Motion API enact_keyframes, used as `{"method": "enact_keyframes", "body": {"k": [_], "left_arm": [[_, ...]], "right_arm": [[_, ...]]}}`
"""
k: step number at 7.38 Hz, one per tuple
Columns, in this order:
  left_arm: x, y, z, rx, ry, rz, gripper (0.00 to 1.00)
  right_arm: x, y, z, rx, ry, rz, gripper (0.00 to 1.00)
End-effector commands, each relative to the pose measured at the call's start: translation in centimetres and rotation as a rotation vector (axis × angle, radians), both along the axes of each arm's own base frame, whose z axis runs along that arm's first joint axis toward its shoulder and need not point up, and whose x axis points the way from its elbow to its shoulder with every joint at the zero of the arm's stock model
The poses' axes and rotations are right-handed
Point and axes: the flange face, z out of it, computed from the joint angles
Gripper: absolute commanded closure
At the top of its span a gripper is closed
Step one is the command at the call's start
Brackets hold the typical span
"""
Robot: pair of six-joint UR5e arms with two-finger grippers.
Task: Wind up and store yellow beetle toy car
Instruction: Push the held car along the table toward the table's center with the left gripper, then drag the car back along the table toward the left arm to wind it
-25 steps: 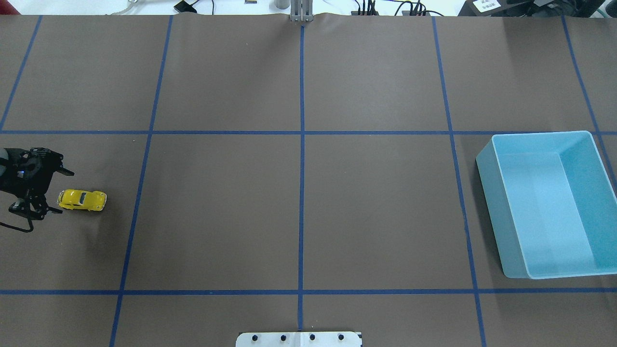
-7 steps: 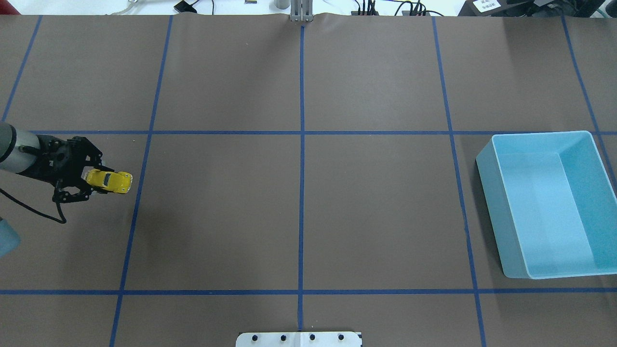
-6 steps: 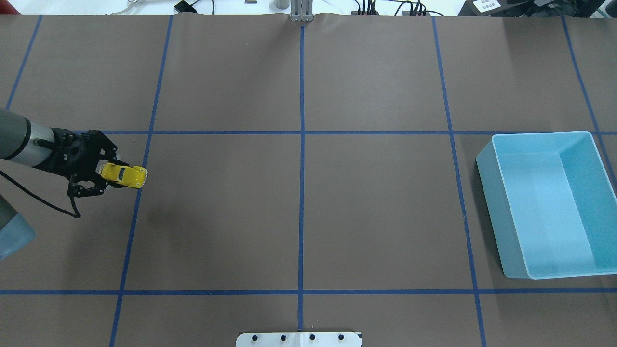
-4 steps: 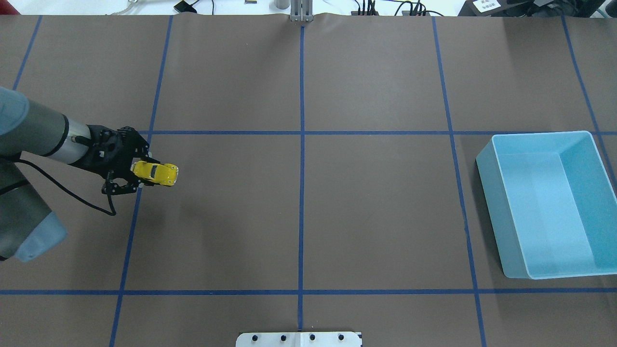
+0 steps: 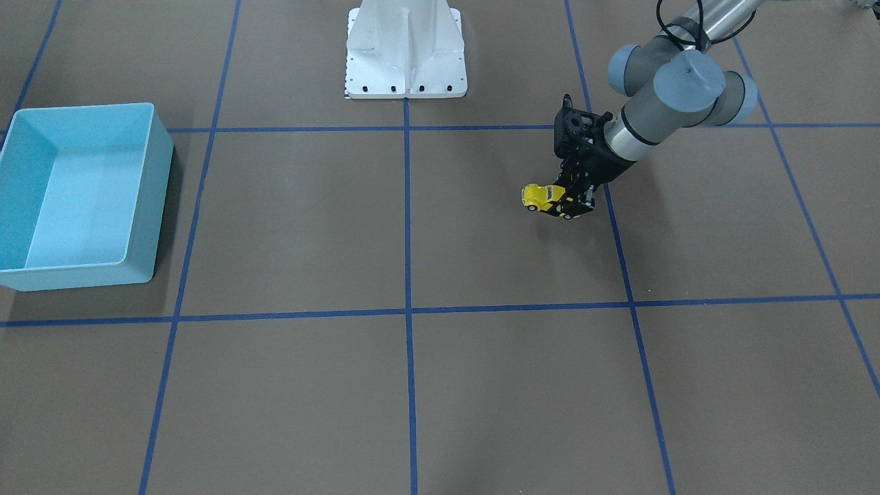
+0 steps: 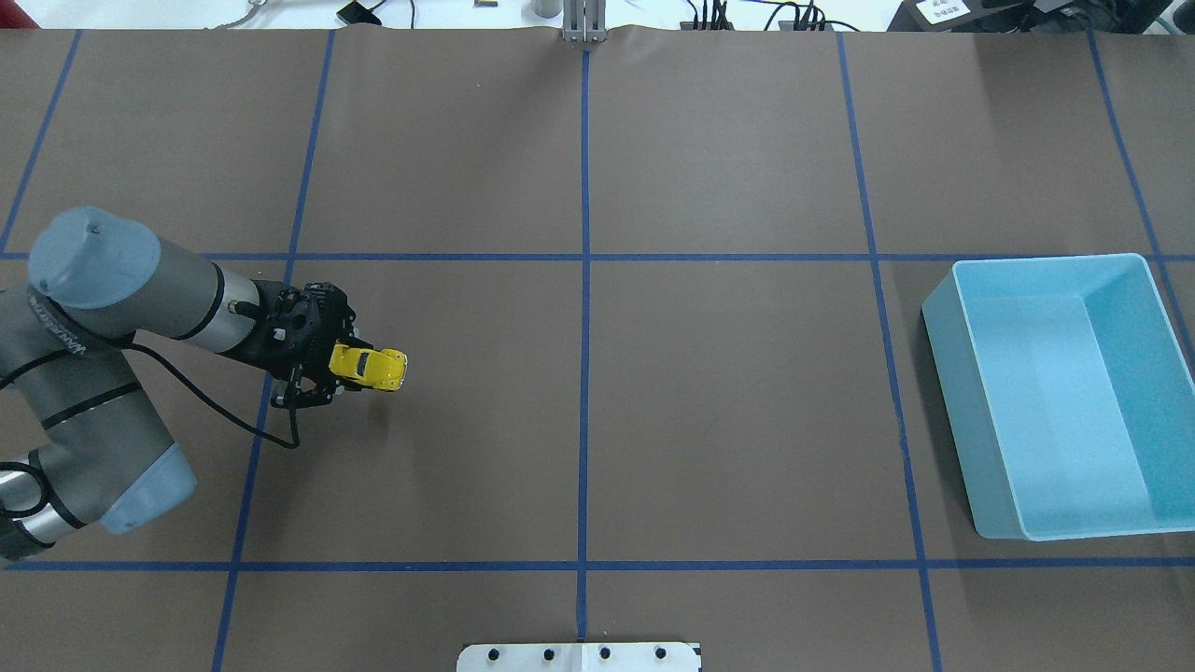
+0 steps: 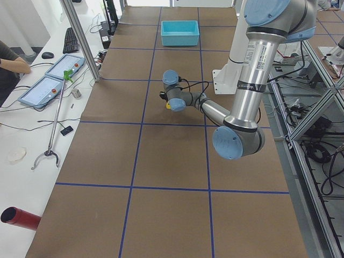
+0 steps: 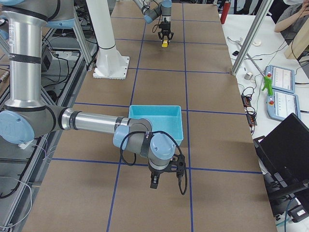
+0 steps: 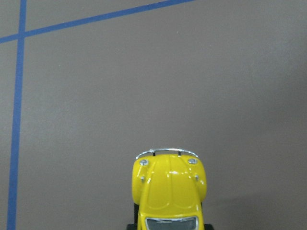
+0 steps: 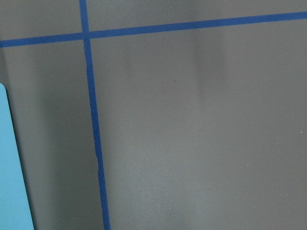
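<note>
The yellow beetle toy car point(image 6: 373, 367) is held by its rear end in my left gripper point(image 6: 345, 367), which is shut on it, nose pointing toward the table's middle. It is low over the brown mat; I cannot tell whether its wheels touch. The car also shows in the front view point(image 5: 542, 196) and the left wrist view point(image 9: 169, 191). The light blue bin point(image 6: 943, 322) stands far off at the right side. My right gripper point(image 8: 161, 180) shows only in the exterior right view, near the bin point(image 8: 154, 109); it is open.
The white robot base point(image 5: 405, 48) stands at the table's near edge. The brown mat is crossed by blue tape lines point(image 6: 584, 373). A strip of the bin's edge point(image 10: 12, 167) shows in the right wrist view.
My left gripper, open beside the car at first, has shut on it and carried it to the right, past the blue tape line. The bin has not moved.
</note>
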Motion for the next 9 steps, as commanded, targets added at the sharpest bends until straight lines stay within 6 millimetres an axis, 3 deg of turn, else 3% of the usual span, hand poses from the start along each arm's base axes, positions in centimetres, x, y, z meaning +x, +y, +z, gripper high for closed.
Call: {"method": "enact_keyframes", "body": {"k": [1, 3, 9], "left_arm": [[0.4, 0.4, 1.6, -0.036, -0.011, 0.039, 0.94], [1.0, 0.0, 3.7, -0.047, -0.018, 0.041, 0.95], [0.2, 0.3, 6.2, -0.063, -0.035, 0.038, 0.96]], "right_arm": [[0.0, 0.0, 0.0, 0.000, 0.000, -0.001, 0.00], [0.0, 0.0, 0.0, 0.000, 0.000, 0.001, 0.00], [0.0, 0.0, 0.0, 0.000, 0.000, -0.001, 0.00]]}}
